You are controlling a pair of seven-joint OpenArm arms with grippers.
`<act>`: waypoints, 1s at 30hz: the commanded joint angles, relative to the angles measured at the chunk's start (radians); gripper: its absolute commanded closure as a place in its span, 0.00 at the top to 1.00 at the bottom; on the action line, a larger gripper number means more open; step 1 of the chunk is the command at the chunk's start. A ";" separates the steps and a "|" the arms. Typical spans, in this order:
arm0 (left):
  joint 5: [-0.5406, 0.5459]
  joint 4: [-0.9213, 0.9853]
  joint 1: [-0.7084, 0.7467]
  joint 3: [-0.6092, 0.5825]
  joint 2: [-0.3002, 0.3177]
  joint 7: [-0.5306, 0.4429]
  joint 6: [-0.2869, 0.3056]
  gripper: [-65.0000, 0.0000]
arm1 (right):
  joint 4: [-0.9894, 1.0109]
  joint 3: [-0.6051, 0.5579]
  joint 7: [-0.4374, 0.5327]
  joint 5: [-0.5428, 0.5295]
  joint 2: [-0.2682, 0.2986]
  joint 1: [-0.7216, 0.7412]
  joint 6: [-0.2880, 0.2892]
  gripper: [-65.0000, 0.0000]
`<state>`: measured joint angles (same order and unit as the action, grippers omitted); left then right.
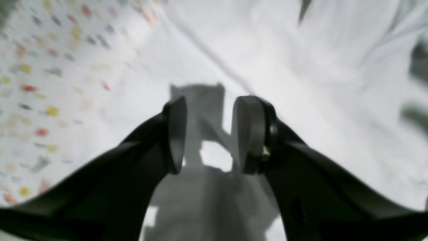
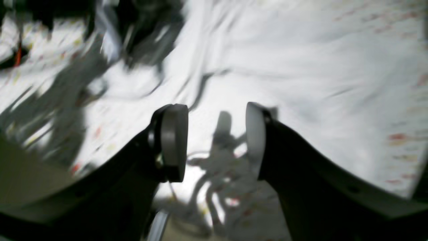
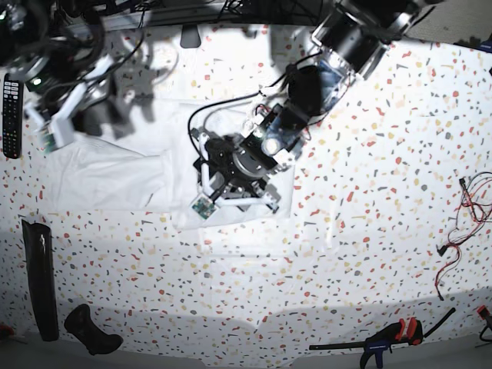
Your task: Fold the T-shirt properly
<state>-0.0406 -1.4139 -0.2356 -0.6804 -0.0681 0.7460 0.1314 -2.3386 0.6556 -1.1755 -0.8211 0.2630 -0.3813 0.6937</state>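
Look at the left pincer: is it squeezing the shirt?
No, the left pincer stands open above the T-shirt, with nothing between its pads.

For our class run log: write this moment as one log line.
T-shirt: rumpled on table, partly folded over itself | left hand: open above shirt, holding nothing | right hand: open, empty, blurred

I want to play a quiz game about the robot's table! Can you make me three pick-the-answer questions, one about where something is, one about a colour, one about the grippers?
1. Where does the remote control lie?
A. On the shirt
B. By the table's left edge in the base view
C. In a gripper

2. What colour is the T-shirt?
A. White
B. Blue
C. Green

3. How is the left gripper?
A. Open over the shirt
B. Shut on a clamp
C. Holding a cable

Answers: B, it sits beside the edge; A, plain white cloth; A, a clear gap shows between its pads.
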 commanded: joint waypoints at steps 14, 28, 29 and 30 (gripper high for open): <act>-0.075 0.221 -0.016 -0.001 0.015 -0.074 0.040 0.38 | 0.430 0.260 0.024 0.007 0.138 0.180 0.004 0.43; -0.076 0.275 -0.017 -0.001 0.211 -0.089 0.010 0.38 | 0.828 0.130 0.072 -0.019 0.300 0.331 0.004 0.52; -0.076 0.275 -0.017 -0.001 0.219 -0.089 0.010 0.38 | 0.850 0.103 0.086 -0.019 0.299 0.348 0.004 0.52; -0.076 0.275 -0.017 -0.001 0.225 -0.088 0.010 0.38 | 0.875 0.076 0.104 -0.019 0.299 0.366 0.004 0.52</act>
<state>-0.0406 -1.1675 -0.2695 -0.6872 0.1131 0.4576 0.1783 -1.4460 0.7227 -1.0931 -0.8185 0.5350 -0.0303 0.6933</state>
